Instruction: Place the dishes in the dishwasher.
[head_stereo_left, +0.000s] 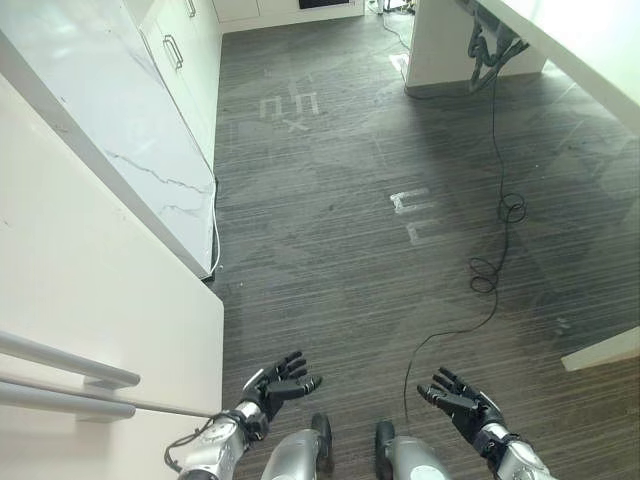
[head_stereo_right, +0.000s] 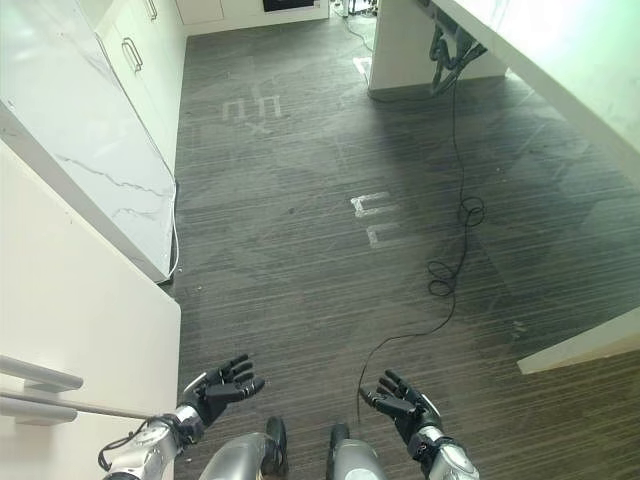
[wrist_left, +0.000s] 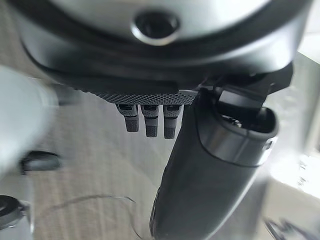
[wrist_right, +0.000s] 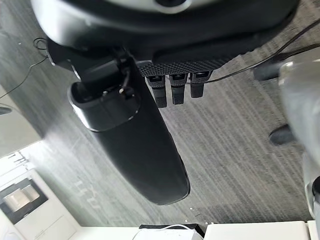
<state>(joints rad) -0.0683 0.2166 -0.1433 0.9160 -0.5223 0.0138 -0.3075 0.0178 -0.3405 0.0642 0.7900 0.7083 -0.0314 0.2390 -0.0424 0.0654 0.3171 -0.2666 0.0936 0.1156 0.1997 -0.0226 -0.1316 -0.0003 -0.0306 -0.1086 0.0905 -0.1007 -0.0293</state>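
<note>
My left hand (head_stereo_left: 283, 381) hangs low over the dark wood floor, fingers spread and relaxed, holding nothing; its thumb (wrist_left: 210, 170) fills much of the left wrist view. My right hand (head_stereo_left: 461, 400) hangs level with it to the right, also open and empty, its thumb (wrist_right: 135, 145) standing straight in the right wrist view. No dishes appear. At my left stands a white cabinet front (head_stereo_left: 110, 330) with a long metal bar handle (head_stereo_left: 60, 400) close to my left hand.
A white marble-look counter (head_stereo_left: 120, 130) runs along the left side, with white cupboards (head_stereo_left: 185, 40) beyond it. A white table (head_stereo_left: 570, 40) stands at the top right. Pale tape marks (head_stereo_left: 415, 215) lie on the floor, and a white ledge (head_stereo_left: 600, 350) juts in at right.
</note>
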